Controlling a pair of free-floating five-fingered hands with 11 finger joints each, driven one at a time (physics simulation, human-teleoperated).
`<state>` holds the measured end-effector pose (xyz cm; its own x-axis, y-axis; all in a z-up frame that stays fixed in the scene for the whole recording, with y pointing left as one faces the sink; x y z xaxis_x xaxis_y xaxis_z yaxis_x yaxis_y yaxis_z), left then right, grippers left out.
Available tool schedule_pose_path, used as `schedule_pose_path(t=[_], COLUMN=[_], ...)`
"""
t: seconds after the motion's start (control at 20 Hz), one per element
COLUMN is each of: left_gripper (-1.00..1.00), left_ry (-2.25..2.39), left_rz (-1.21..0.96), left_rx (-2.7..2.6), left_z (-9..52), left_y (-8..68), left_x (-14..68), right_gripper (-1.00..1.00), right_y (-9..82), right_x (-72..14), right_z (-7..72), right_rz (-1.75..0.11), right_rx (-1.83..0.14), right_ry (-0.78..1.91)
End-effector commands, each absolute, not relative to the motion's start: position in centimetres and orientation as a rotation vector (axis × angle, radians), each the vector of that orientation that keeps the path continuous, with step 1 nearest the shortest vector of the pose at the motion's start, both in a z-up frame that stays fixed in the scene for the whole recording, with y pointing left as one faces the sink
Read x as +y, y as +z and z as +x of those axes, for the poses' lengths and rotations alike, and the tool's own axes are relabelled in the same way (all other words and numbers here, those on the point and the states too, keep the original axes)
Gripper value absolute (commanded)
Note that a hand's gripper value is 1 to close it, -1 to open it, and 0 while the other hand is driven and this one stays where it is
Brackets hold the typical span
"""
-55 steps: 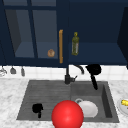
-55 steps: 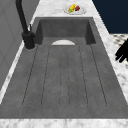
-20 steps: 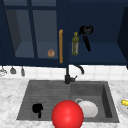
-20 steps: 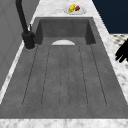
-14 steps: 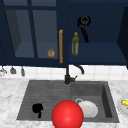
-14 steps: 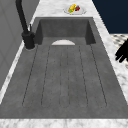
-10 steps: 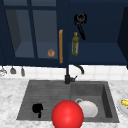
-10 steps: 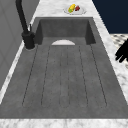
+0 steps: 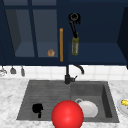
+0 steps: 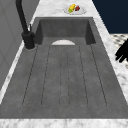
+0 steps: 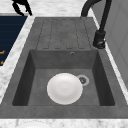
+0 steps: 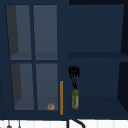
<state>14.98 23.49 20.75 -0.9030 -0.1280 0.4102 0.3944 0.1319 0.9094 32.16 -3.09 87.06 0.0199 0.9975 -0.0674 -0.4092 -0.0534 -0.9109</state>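
My right hand (image 9: 74,18) hangs inside the open right half of the dark blue wall cabinet (image 9: 100,32), just above an olive-green bottle (image 9: 75,46) standing on the lower shelf. A thin black part of the hand reaches down to the bottle's top. The upper view shows the same right hand (image 12: 73,71) over the bottle (image 12: 75,99). My left hand (image 9: 37,108) floats low over the front left of the drainboard (image 9: 47,95), fingers relaxed. It also appears as the hand (image 10: 122,52) at the sink's front edge and as the hand (image 11: 21,6) at the top left.
A big red ball (image 9: 67,115) sits at the front of the sink. A white plate (image 11: 64,88) lies in the basin (image 11: 37,82). The black faucet (image 9: 67,75) stands behind. A fruit plate (image 10: 74,9) is on the right counter. A wooden handle (image 9: 61,45) runs down the shut glass door.
The right hand has risen from beside the faucet into the cabinet. Over the last second it drifted up and left to above the bottle. The left hand has stayed still.
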Motion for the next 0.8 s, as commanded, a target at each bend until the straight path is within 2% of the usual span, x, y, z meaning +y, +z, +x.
schedule_pose_path(t=[0.0, 0.35, 0.75], left_gripper=[0.00, 0.00, 0.00], left_ry=[-1.823, -1.823, -1.823], left_rz=[-0.257, -0.257, -0.257], left_rx=[-2.027, -2.027, -2.027], left_z=[15.0, 15.0, 15.0], left_y=[20.7, 20.7, 20.7], left_x=[23.5, 23.5, 23.5], right_gripper=[-1.00, -1.00, -1.00], right_y=[85.9, 84.5, 84.2], right_x=[-2.1, -3.5, -3.6], right_z=[34.2, 37.7, 41.2], right_rz=[-0.940, -0.899, -0.805], right_rx=[-0.782, -0.801, -0.735], right_ry=[1.436, 1.450, 1.487])
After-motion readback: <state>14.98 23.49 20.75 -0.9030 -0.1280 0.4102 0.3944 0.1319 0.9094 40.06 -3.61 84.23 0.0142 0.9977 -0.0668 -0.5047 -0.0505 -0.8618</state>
